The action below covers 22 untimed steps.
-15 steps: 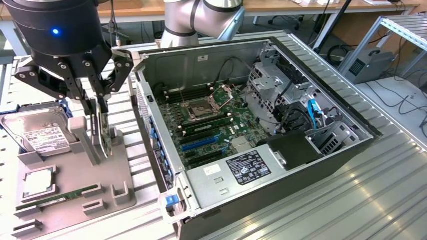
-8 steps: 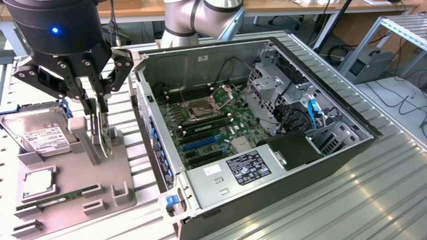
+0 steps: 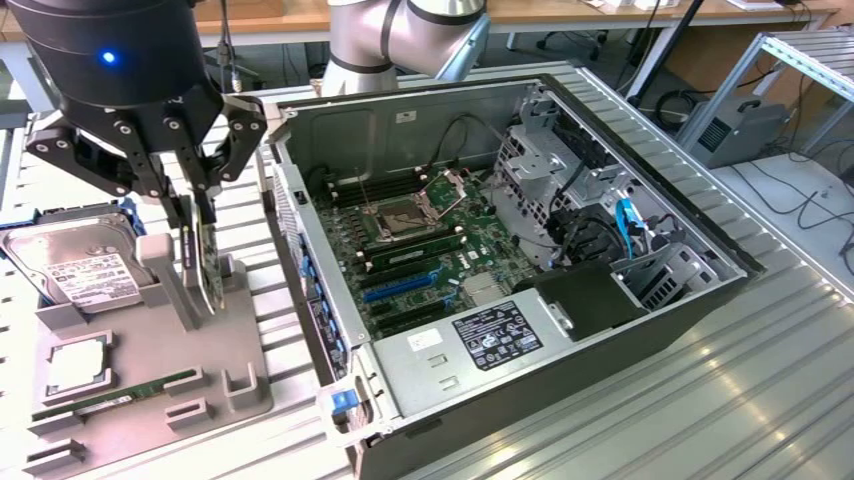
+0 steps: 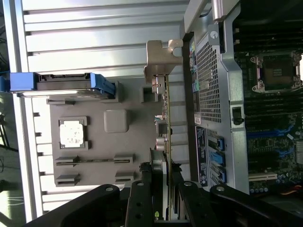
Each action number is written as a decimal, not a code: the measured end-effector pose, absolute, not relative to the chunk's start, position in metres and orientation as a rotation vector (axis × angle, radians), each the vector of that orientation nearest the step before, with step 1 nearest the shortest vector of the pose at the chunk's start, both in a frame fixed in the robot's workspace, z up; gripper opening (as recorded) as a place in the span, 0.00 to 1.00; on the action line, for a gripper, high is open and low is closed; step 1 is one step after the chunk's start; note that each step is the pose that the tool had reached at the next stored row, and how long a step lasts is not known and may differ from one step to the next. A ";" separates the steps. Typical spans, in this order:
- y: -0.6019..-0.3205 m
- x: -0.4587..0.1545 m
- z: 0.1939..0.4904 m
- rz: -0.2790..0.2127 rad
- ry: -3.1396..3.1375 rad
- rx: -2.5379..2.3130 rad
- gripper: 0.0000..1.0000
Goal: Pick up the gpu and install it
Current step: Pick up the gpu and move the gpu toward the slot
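The gpu stands on edge over the grey parts holder, left of the open computer case in the exterior view. My gripper comes down on it from above, with a black finger on each side of the card, shut on it. In the wrist view the gpu shows edge-on between my gripper's fingers, its metal bracket at the far end. The motherboard lies exposed inside the case, with blue slots toward the near side.
On the grey holder sit a silver hard drive, a CPU chip and a green RAM stick. The case's perforated wall is close beside the gpu. Ribbed metal tabletop surrounds everything.
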State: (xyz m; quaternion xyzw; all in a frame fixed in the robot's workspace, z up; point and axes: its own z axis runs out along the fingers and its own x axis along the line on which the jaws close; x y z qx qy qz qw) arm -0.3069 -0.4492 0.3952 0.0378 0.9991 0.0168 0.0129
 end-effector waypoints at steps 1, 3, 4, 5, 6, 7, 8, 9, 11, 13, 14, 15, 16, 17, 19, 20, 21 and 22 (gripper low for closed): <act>-0.449 -0.307 0.395 0.052 3.113 0.118 0.27; -0.449 -0.307 0.396 0.052 3.113 0.118 0.27; -0.449 -0.307 0.396 0.052 3.113 0.118 0.27; -0.449 -0.307 0.396 0.052 3.113 0.118 0.27; -0.449 -0.307 0.396 0.052 3.113 0.118 0.27; -0.449 -0.307 0.397 0.052 3.113 0.118 0.27; -0.449 -0.307 0.397 0.052 3.113 0.118 0.27; -0.449 -0.307 0.397 0.052 3.113 0.118 0.27; -0.449 -0.307 0.398 0.052 3.113 0.118 0.27; -0.449 -0.307 0.398 0.052 3.113 0.118 0.27; -0.449 -0.307 0.398 0.052 3.113 0.118 0.27; -0.449 -0.307 0.399 0.052 3.113 0.118 0.27; -0.449 -0.307 0.399 0.052 3.113 0.118 0.27; -0.449 -0.307 0.399 0.052 3.113 0.118 0.27; -0.449 -0.307 0.399 0.052 3.113 0.118 0.27; -0.449 -0.307 0.400 0.052 3.113 0.118 0.27; -0.449 -0.307 0.400 0.052 3.113 0.118 0.27; -0.449 -0.307 0.400 0.052 3.113 0.118 0.27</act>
